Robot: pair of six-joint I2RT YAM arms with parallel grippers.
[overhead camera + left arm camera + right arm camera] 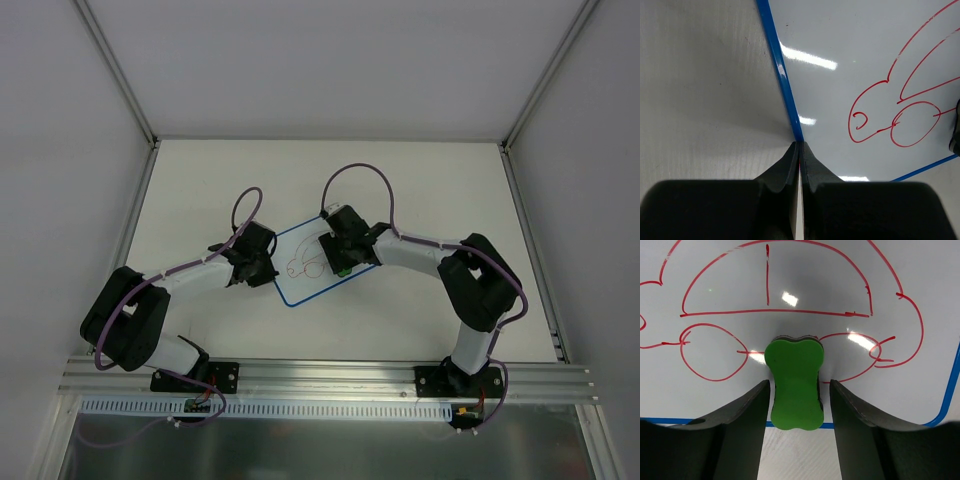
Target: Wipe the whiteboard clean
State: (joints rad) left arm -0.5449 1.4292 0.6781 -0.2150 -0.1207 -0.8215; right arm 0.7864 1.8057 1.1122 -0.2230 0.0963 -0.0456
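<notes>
At the middle of the white counter [430, 190], the overhead view shows a small white rectangular whiteboard with rounded corners and a thin blue border [298, 288]. It lies flat and askew, with an arm at each side. From above, its red car line drawing [305, 266] is only a faint mark. The wrist views show the strokes plainly: body, roof and two wheels. At the board's 9 o'clock edge, the left pincer [800, 144] has its fingers pressed together with only a hairline slit between them. Its tips touch the blue border and grip nothing. Toward 4 o'clock on the board, the right pincer [799, 382] is parted partway and closing around a green bone-shaped foam eraser block [794, 385]. The block stands on the board between the two wheels, just inside the border at 6 o'clock of that view.
</notes>
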